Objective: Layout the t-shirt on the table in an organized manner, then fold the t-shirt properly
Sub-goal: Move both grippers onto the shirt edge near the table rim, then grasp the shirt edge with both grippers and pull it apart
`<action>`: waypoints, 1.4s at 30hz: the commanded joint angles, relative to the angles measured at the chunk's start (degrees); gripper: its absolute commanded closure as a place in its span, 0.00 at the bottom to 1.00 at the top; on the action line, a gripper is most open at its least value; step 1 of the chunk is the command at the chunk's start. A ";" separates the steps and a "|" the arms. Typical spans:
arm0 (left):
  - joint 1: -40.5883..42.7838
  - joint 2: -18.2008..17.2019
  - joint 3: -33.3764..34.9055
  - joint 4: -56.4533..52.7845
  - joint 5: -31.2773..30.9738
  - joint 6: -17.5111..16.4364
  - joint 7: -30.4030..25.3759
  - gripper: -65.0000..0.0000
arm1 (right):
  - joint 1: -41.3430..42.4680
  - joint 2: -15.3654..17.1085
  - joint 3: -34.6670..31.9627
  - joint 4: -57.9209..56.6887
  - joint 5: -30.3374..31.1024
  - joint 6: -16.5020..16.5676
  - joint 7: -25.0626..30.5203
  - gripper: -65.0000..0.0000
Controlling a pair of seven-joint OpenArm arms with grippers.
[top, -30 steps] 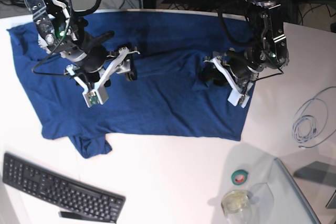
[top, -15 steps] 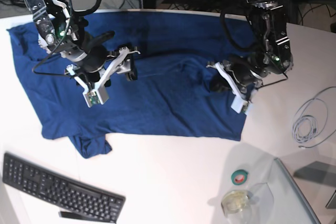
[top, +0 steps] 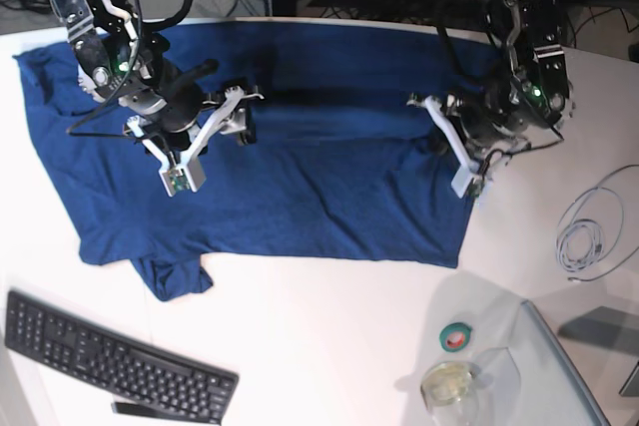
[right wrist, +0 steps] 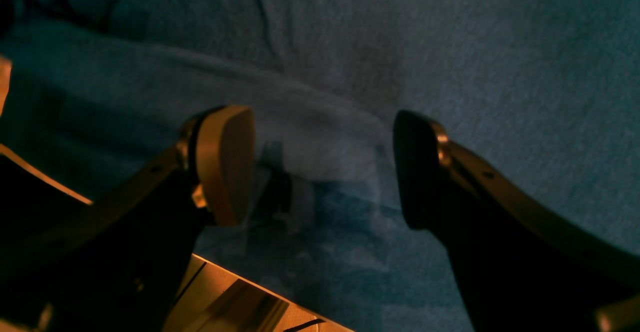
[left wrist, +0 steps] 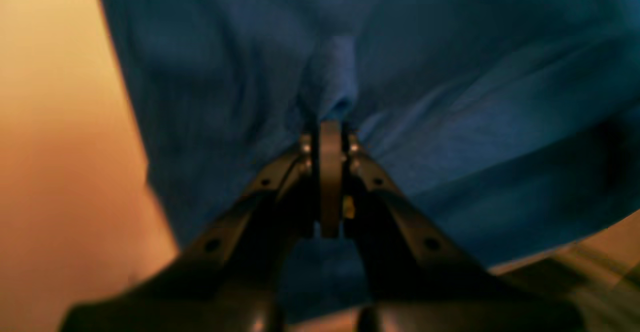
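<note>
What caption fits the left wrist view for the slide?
Left tool shut on a pinched ridge of the t-shirt, the table showing at the side.

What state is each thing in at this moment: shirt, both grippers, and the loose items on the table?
t-shirt: spread on the table, wrinkled, one sleeve bunched.
left gripper: shut on a pinch of shirt fabric.
right gripper: open, over the shirt.
keyboard: flat, untouched.
cable: coiled loosely.
</note>
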 commanded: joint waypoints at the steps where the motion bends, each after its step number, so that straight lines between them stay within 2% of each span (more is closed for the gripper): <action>1: -0.33 -0.34 -0.12 1.22 0.11 0.10 -1.18 1.00 | 0.62 0.18 0.34 0.73 0.14 0.42 1.17 0.38; 8: 3.01 -0.08 -0.12 4.91 5.73 0.45 -1.26 1.00 | 1.85 0.18 0.43 -4.98 0.14 0.42 1.70 0.38; 11: 3.36 -0.08 -0.12 4.82 7.31 0.45 -1.35 1.00 | 1.59 0.18 0.25 -7.18 0.14 0.42 5.57 0.38; 25: 5.30 0.01 -0.30 4.82 7.84 0.54 -1.00 1.00 | 1.59 0.18 0.34 -12.72 0.14 0.42 6.62 0.38; 26: 5.65 0.01 -0.21 5.09 7.84 0.80 -1.00 1.00 | 1.67 0.18 0.34 -12.81 0.14 0.42 6.53 0.38; 30: 6.44 -0.25 -0.12 5.26 7.84 5.90 -1.00 1.00 | 1.67 0.27 0.43 -13.33 0.05 0.42 6.53 0.38; 34: 7.32 -0.43 -0.65 5.35 7.84 6.78 -1.09 0.71 | 1.76 0.36 0.43 -14.48 0.05 0.42 6.62 0.38; 36: 8.11 -1.31 -0.65 5.61 7.75 6.78 -1.26 0.61 | 1.76 0.27 0.43 -14.83 0.05 0.42 6.62 0.38; 39: 8.64 -1.66 -0.74 7.72 7.75 6.78 -1.26 0.51 | 1.76 0.36 0.43 -14.83 0.05 0.42 6.62 0.38; 42: 9.08 -2.01 -0.74 10.27 7.67 6.78 -1.18 0.48 | 1.76 0.45 0.43 -14.74 0.05 0.42 6.62 0.38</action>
